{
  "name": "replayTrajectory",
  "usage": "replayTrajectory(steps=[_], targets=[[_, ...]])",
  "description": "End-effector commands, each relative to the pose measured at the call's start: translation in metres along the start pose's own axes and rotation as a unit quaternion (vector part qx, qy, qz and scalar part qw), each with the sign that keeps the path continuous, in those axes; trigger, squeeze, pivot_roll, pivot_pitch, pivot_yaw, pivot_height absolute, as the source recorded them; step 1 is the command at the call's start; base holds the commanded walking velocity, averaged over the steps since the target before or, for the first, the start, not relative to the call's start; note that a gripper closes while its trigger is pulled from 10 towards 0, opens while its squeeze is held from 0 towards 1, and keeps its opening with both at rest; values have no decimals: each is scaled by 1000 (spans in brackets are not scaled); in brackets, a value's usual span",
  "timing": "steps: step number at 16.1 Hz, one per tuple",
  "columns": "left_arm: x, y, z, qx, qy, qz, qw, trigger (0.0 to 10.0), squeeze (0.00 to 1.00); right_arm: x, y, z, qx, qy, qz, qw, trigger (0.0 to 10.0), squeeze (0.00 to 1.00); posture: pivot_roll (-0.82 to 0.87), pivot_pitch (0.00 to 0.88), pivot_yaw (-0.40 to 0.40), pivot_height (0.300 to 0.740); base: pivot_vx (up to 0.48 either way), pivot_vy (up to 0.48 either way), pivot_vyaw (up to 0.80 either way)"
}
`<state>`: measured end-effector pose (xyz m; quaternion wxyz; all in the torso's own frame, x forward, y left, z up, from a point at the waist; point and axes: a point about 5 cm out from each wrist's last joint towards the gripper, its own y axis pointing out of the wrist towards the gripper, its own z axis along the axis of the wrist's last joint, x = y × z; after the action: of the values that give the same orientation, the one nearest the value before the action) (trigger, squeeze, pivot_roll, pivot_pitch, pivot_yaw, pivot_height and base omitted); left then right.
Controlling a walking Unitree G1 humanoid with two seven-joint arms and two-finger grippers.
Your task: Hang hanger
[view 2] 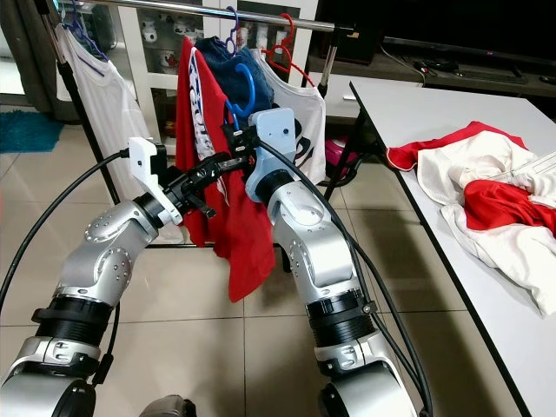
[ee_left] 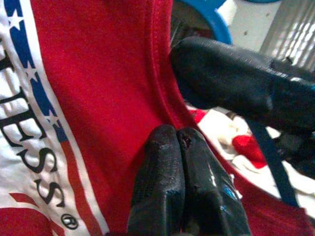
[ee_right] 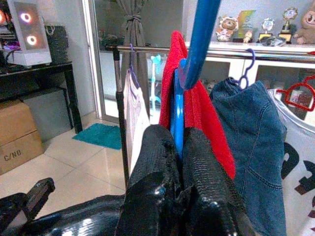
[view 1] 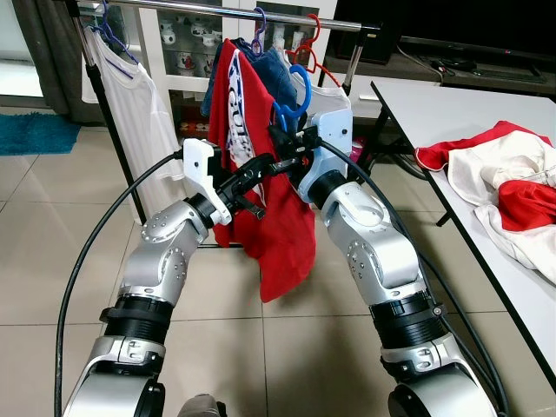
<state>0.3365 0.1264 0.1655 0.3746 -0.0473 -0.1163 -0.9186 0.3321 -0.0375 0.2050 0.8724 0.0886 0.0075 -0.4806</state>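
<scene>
Below the rail (view 1: 261, 10): right gripper (ee_right: 178, 147) jaws clamp blue hanger (ee_right: 197, 44); left gripper (ee_left: 179, 147) jaws pinch red shirt (view 1: 278, 234).

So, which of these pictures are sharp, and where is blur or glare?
Eye views: sharp, evenly lit, floor tiles reflecting softly. Left wrist view: soft; the left gripper pinching the red shirt is blurred. Right wrist view: background crisp, the right gripper on the blue hanger glossy with highlights.
</scene>
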Motion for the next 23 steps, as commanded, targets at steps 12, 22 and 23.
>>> replayTrajectory(steps=[12,22,23], targets=[[16,-26,9,27,1,-42,999,10000,1000,3,-1,10,24,-12,-5,1000,10000,0,-9,0,-66,740,0,0,0],[6,1,6,20,43,28,999,10000,643,-3,0,11,26,-16,7,1000,10000,0,-13,0,-67,740,0,0,0],[4,4,6,18,46,37,998,10000,0,-4,0,11,27,-16,9,999,10000,0,-13,0,-66,740,0,0,0]])
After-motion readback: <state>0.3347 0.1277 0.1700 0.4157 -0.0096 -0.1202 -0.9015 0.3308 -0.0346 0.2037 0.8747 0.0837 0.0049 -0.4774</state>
